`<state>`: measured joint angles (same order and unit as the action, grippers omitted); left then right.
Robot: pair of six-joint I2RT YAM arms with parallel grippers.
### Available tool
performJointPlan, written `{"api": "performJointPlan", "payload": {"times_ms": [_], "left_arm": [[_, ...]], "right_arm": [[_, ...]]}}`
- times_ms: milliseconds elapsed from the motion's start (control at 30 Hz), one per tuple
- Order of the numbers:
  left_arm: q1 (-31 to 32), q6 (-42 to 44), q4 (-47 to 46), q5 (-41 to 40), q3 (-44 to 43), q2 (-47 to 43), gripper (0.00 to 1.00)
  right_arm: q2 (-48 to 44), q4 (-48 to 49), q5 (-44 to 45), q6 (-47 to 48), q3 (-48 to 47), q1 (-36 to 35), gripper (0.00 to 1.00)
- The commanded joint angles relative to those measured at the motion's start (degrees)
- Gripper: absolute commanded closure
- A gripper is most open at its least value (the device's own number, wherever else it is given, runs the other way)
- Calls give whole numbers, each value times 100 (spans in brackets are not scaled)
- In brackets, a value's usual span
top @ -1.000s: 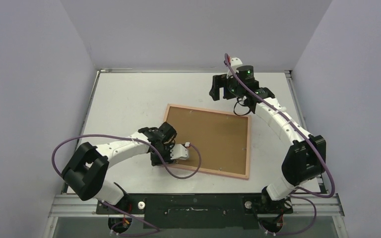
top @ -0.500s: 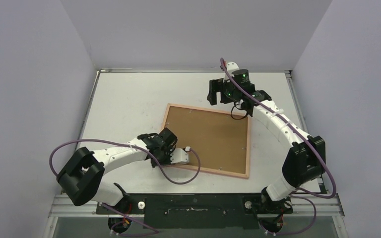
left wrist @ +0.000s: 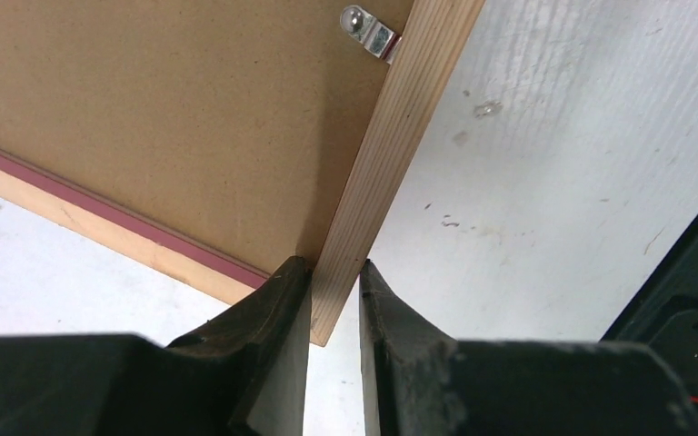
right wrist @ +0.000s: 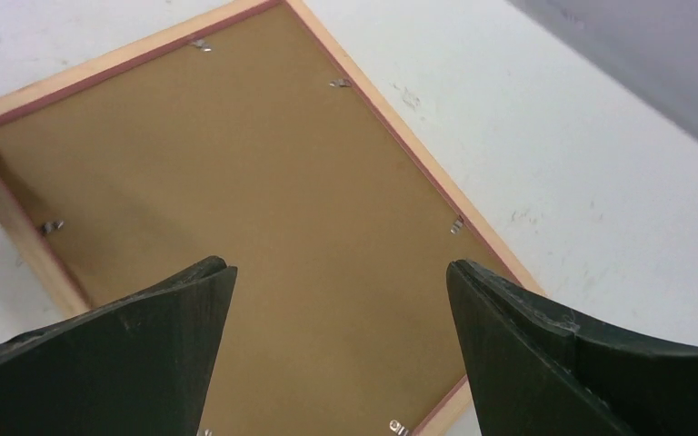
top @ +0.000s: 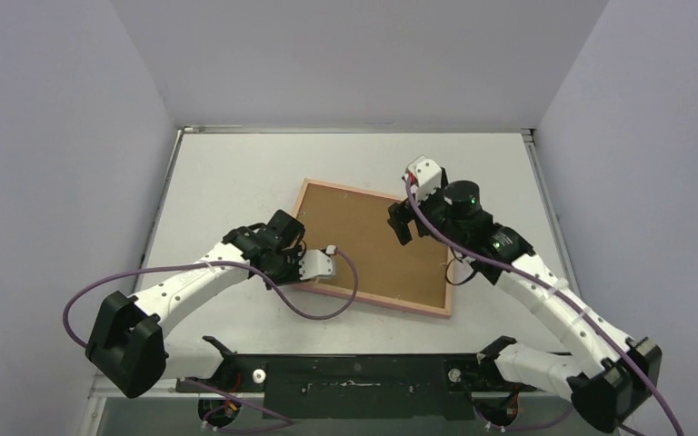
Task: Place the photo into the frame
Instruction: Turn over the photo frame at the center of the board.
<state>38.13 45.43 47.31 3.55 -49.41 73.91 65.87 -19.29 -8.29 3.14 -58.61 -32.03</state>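
The frame (top: 391, 304) lies back up on the white table, its pale wood rail (left wrist: 391, 154) edged in pink. A brown backing board (top: 363, 241) fills it, held by small metal clips (left wrist: 368, 32). The photo is hidden from every view. My left gripper (top: 293, 274) is shut on the frame's near-left corner, one finger on each side of the rail (left wrist: 334, 272). My right gripper (top: 398, 222) hangs open over the board's right half (right wrist: 338, 268), touching nothing. The board (right wrist: 236, 182) and the frame's far rail (right wrist: 423, 145) show beneath it.
Grey walls close the table on three sides. A purple cable (top: 327, 313) from the left arm loops over the frame's near-left corner. The black base rail (top: 354, 372) runs along the near edge.
My left gripper closed on the frame's corner rail and shifted the frame slightly away and to the left. My right arm swung from the far side of the table to above the backing board.
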Motion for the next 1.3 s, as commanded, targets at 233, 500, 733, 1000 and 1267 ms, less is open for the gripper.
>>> {"api": "performJointPlan", "payload": {"times_ms": [233,500,733,1000,1267], "left_arm": [[-566,494,981,383,-880,-306,100],[-771,703,1242,417,-953,-361,100],[-789,687,1308,445,-1042,-368,100],[-814,731,1349,517,-1062,-382,100],[-833,717,1322,527,-1037,-401,100]], "right_arm": [[-1511,-59,191,1595,922,-2012,10],[-840,-183,1837,1791,1214,-4017,10],[-106,1063,3547,2379,2017,-5250,10],[686,3093,4394,3479,2648,-5372,10],[1998,4798,4649,4366,2753,-5146,10]]}}
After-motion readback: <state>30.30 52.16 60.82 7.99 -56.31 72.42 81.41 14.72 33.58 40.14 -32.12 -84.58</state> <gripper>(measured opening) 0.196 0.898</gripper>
